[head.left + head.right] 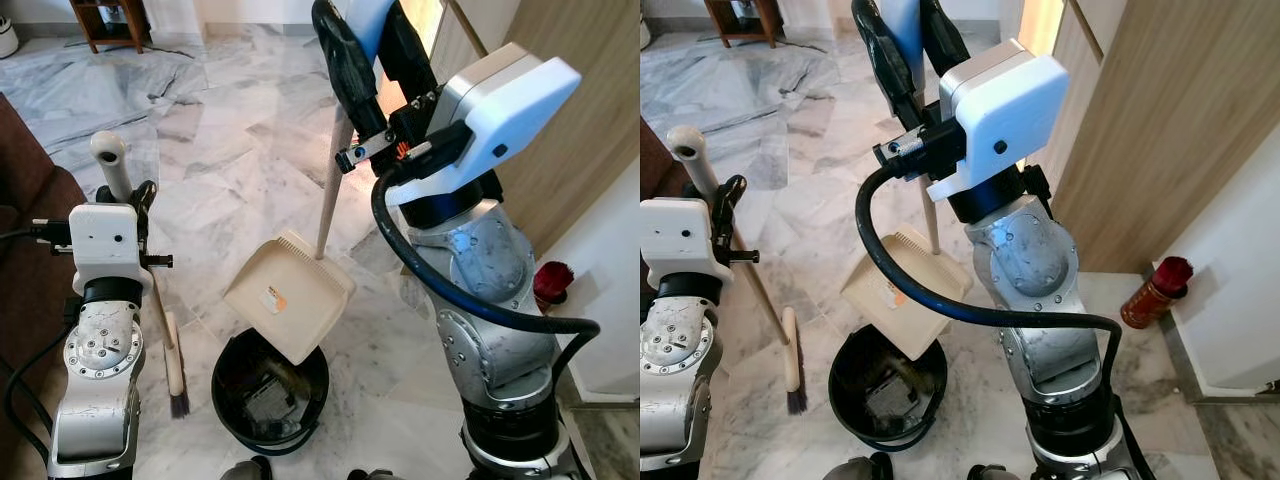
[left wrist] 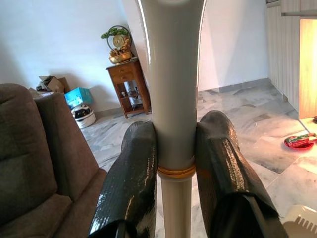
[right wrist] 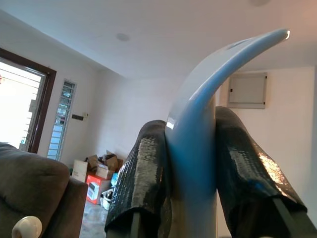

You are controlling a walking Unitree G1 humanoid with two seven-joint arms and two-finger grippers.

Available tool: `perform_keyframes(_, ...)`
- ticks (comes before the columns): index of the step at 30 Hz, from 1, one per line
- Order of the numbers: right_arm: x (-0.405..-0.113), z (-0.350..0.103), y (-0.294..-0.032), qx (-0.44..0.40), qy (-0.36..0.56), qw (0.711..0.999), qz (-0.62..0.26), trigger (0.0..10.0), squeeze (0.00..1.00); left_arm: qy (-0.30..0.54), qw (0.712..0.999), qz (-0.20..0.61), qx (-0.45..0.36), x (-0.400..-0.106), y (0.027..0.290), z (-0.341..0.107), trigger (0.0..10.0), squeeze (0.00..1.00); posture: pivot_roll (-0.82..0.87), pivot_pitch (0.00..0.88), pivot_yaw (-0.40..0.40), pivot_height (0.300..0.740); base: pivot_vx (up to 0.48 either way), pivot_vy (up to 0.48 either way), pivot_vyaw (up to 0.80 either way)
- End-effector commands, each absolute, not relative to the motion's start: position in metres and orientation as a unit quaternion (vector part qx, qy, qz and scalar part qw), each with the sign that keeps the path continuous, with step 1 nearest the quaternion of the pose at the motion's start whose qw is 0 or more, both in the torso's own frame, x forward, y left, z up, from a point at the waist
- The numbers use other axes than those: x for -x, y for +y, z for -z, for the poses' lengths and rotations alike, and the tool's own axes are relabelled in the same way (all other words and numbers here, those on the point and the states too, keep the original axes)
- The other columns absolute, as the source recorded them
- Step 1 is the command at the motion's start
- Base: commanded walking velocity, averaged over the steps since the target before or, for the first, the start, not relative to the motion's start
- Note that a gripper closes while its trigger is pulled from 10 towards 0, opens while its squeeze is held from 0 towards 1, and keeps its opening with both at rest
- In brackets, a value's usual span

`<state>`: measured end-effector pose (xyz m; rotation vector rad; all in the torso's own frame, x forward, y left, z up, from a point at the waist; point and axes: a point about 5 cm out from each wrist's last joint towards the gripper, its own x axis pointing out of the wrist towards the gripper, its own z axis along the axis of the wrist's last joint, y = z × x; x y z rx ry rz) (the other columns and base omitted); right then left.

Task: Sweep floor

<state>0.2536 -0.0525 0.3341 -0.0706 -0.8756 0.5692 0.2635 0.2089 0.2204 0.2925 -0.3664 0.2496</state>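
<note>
Two tools are in use, one in each arm. The left end effector is clenched on the broom, low on the left, with its dark bristles touching the marble floor just left of the black bin. The right end effector is up high and squeezes the top of the dustpan handle. The cream dustpan hangs at the bottom of that stick, tipped over the far rim of the bin.

What could go wrong? I think the pan may tip too far to one side, and then dirt would land on the floor next to the bin. The long stick could also swing and knock the bin over. The broom is held near its top, so it might slip or wobble.

The broom has a pale stick with a round white cap. The pan is flat and wide, with a small orange sticker and little comb teeth along its far edge. The bin looks dark inside, with some rubbish at the bottom.
</note>
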Motion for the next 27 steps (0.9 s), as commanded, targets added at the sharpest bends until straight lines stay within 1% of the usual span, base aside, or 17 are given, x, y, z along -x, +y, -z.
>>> perform_keyframes(1, -0.245, -0.346, -0.055, 0.05, -0.457, 0.849, -0.26, 10.0, 0.0, -0.208, 0.957, -0.124, -0.158, -0.261, 0.21, -0.23, 10.0, 0.0, 0.0, 0.158, 0.02, 0.74, 0.0, 0.0, 0.0)
perform_keyframes(6, -0.255, -0.34, -0.065, 0.113, -0.43, 0.873, -0.201, 10.0, 0.0, -0.208, 0.957, -0.125, -0.158, -0.26, 0.21, -0.23, 10.0, 0.0, 0.0, 0.152, 0.013, 0.74, 0.0, 0.0, 0.0)
perform_keyframes(7, -0.257, -0.329, -0.069, 0.12, -0.416, 0.884, -0.176, 10.0, 0.0, -0.208, 0.957, -0.124, -0.157, -0.26, 0.209, -0.23, 10.0, 0.0, 0.0, 0.15, 0.012, 0.74, 0.0, 0.0, 0.0)
perform_keyframes(8, -0.257, -0.329, -0.069, 0.12, -0.416, 0.884, -0.176, 10.0, 0.0, -0.208, 0.957, -0.124, -0.157, -0.26, 0.209, -0.23, 10.0, 0.0, 0.0, 0.15, 0.012, 0.74, 0.0, 0.0, 0.0)
perform_keyframes(9, -0.263, -0.314, -0.077, 0.114, -0.389, 0.904, -0.138, 10.0, 0.0, -0.208, 0.958, -0.12, -0.154, -0.26, 0.207, -0.229, 10.0, 0.0, 0.0, 0.149, 0.011, 0.74, 0.0, 0.0, 0.0)
perform_keyframes(11, -0.273, -0.308, -0.086, 0.1, -0.369, 0.918, -0.104, 10.0, 0.0, -0.207, 0.96, -0.116, -0.151, -0.259, 0.205, -0.228, 10.0, 0.0, 0.01, 0.146, 0.005, 0.74, 0.0, 0.0, 0.0)
perform_keyframes(17, -0.303, -0.293, -0.109, 0.11, -0.309, 0.944, -0.036, 10.0, 0.0, -0.199, 0.963, -0.109, -0.147, -0.253, 0.203, -0.224, 10.0, 0.0, 0.01, 0.141, -0.007, 0.74, 0.0, 0.0, 0.0)
perform_keyframes(18, -0.309, -0.289, -0.116, 0.092, -0.293, 0.951, -0.019, 10.0, 0.0, -0.199, 0.963, -0.11, -0.147, -0.251, 0.204, -0.223, 10.0, 0.0, 0.01, 0.14, -0.012, 0.74, 0.0, 0.0, 0.0)
perform_keyframes(22, -0.316, -0.286, -0.124, 0.086, -0.285, 0.955, 0.005, 10.0, 0.0, -0.197, 0.963, -0.111, -0.146, -0.249, 0.204, -0.222, 10.0, 0.0, 0.02, 0.136, -0.018, 0.74, 0.0, 0.0, 0.0)
perform_keyframes(27, -0.326, -0.273, -0.13, 0.118, -0.273, 0.955, 0.024, 10.0, 0.0, -0.191, 0.966, -0.105, -0.14, -0.243, 0.199, -0.218, 10.0, 0.0, 0.02, 0.135, -0.028, 0.74, 0.0, 0.0, 0.0)
